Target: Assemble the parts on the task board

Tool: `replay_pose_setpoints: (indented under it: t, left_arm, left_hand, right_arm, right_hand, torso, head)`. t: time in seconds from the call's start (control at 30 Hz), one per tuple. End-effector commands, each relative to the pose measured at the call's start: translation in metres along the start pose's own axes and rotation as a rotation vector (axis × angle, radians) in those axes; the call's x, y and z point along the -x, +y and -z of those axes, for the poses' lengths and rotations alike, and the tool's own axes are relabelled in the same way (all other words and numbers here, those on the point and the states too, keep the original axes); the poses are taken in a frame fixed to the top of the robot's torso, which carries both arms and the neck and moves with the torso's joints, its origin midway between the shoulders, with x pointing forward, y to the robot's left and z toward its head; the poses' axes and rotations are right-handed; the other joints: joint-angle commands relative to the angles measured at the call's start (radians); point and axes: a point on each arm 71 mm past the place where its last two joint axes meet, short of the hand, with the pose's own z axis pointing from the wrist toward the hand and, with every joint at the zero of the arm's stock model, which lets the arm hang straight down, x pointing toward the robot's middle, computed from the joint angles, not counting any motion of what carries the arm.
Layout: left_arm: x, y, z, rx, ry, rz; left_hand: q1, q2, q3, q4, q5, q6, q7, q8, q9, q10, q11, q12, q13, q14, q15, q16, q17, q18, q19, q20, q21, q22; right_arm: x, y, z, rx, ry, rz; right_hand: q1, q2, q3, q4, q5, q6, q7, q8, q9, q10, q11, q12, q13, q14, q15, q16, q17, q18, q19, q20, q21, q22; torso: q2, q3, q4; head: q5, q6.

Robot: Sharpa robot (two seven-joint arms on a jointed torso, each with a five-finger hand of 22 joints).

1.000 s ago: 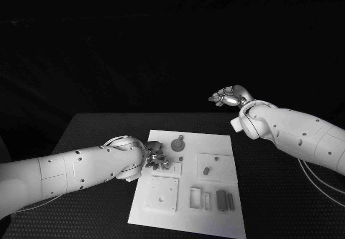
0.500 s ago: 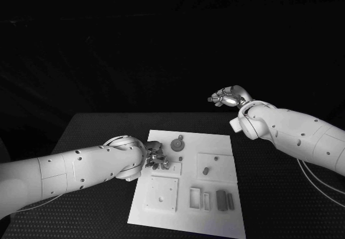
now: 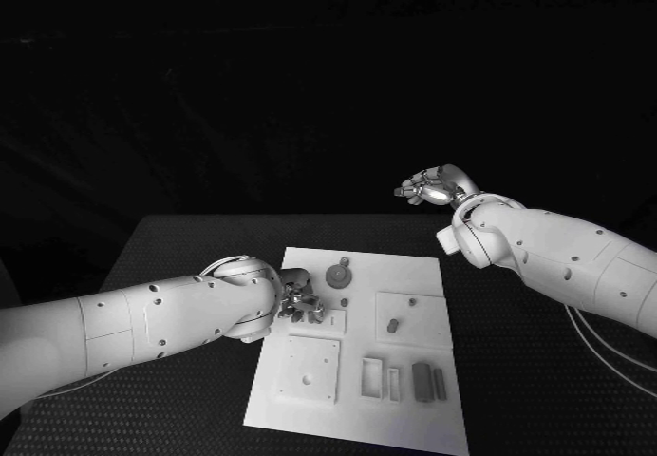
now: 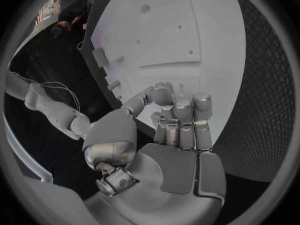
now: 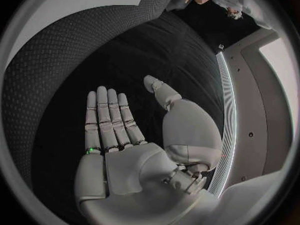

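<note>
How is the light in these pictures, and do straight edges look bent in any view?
Head view: the white task board is bright, the table dark and the background black; edges look straight. Left wrist view: the board's edges curve strongly behind the left hand. Right wrist view: the table edge bows above the flat right hand.

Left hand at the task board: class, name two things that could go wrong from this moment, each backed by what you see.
1. The left hand has its fingers curled at the task board's left edge; whether it holds a part is unclear, so a loose part might slip.
2. The right hand is open above the table, away from the board, so nothing steadies it; a push might shift it.
</note>
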Motion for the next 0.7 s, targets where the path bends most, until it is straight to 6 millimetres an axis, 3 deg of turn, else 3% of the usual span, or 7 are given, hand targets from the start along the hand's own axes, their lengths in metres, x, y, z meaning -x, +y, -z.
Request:
replay_pose_setpoints:
  t: [0.03,0.37,0.7]
  left_arm:
    - [-0.012,-0.006,-0.001,-0.015,0.076,-0.047]
    - [-0.012,-0.011,-0.002,-0.028,0.065,-0.044]
    - [-0.014,-0.017,-0.004,-0.034,0.073,-0.052]
  left_hand:
    - [-0.021,0.018,0.006,-0.01,0.049,0.126,-0.07,0.01,0.002,-0.009,-0.013,0.011,0.002,0.038,-0.052,0.012,-0.007,0.013,0.004,-0.114,0.008,0.018]
    - [-0.036,0.021,0.033,-0.013,0.093,0.133,-0.077,0.024,0.009,-0.009,-0.019,0.036,0.004,0.041,-0.058,0.035,-0.015,0.016,0.006,-0.117,0.018,0.019]
    - [-0.041,0.023,0.041,-0.013,0.105,0.136,-0.081,0.033,0.013,-0.009,-0.023,0.052,0.007,0.044,-0.062,0.048,-0.017,0.018,0.01,-0.119,0.026,0.02]
  right_arm:
    - [-0.002,0.001,0.0,0.015,0.016,0.01]
    - [-0.004,0.001,0.0,0.013,0.019,0.01]
    - [-0.005,0.0,0.0,0.013,0.02,0.01]
  right_hand:
    - [0.01,0.003,0.004,0.001,-0.006,-0.006,0.009,0.005,-0.002,0.006,0.001,-0.004,-0.002,-0.009,0.001,-0.002,-0.001,-0.013,-0.008,0.001,-0.007,0.001]
    - [0.011,0.004,0.005,0.001,-0.006,-0.006,0.009,0.005,-0.002,0.006,0.001,-0.004,-0.003,-0.01,0.001,-0.002,-0.002,-0.013,-0.008,0.001,-0.008,0.002]
    - [0.012,0.004,0.005,0.001,-0.006,-0.006,0.009,0.005,-0.003,0.006,0.001,-0.004,-0.005,-0.01,0.001,-0.002,-0.003,-0.013,-0.009,0.002,-0.009,0.002]
  torso:
    - [0.0,0.0003,-0.0001]
    - [0.0,0.0013,-0.001]
    - [0.0,0.001,-0.0008]
  head:
    - [0.001,0.0]
    - [0.003,-0.003]
    - [0.002,-0.002]
